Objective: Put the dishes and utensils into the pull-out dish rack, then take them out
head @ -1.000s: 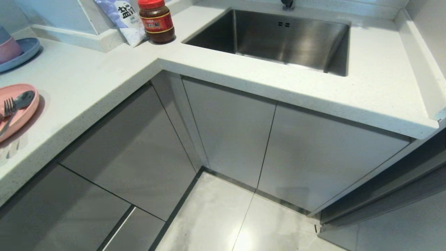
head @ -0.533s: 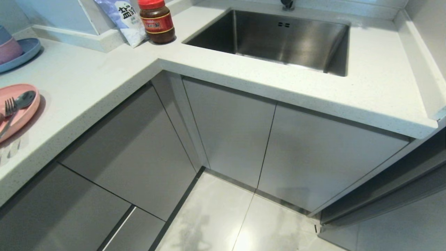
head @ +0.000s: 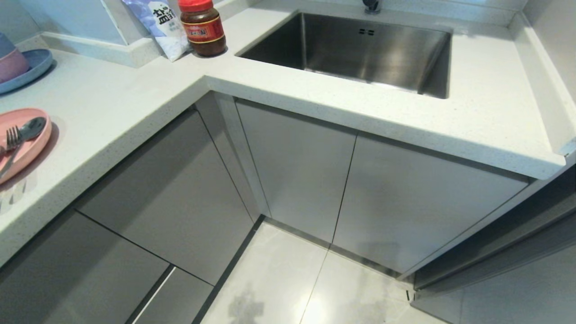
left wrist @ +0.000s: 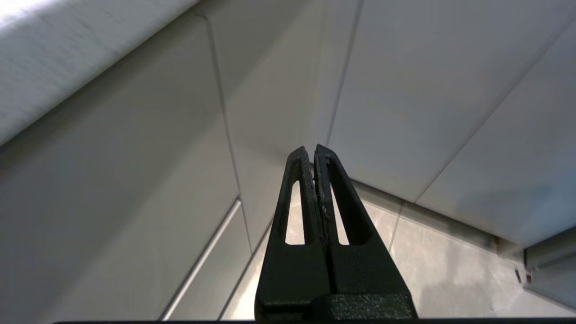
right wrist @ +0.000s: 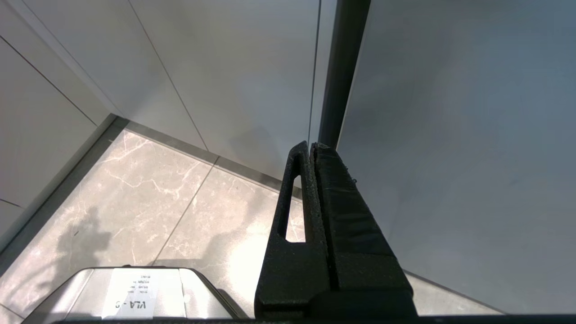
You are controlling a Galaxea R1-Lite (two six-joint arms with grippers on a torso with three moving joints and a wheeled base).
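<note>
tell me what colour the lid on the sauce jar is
Red; the jar lid shows best in the head view.

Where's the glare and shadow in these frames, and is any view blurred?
Head view: bright glare on the floor tiles beside a dark shadow blotch, soft sheen inside the sink. Left wrist view: countertop edge streaked with blur, shut left gripper sharp. Right wrist view: glare on the floor by the shut right gripper, shadows across the tiles.

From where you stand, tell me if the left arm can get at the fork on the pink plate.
Probably yes, but not directly. The fork lies uncovered on the plate at the counter's left edge. The left end effector, shut, sits low facing the cabinet doors, so the arm must rise above the counter first.
</note>
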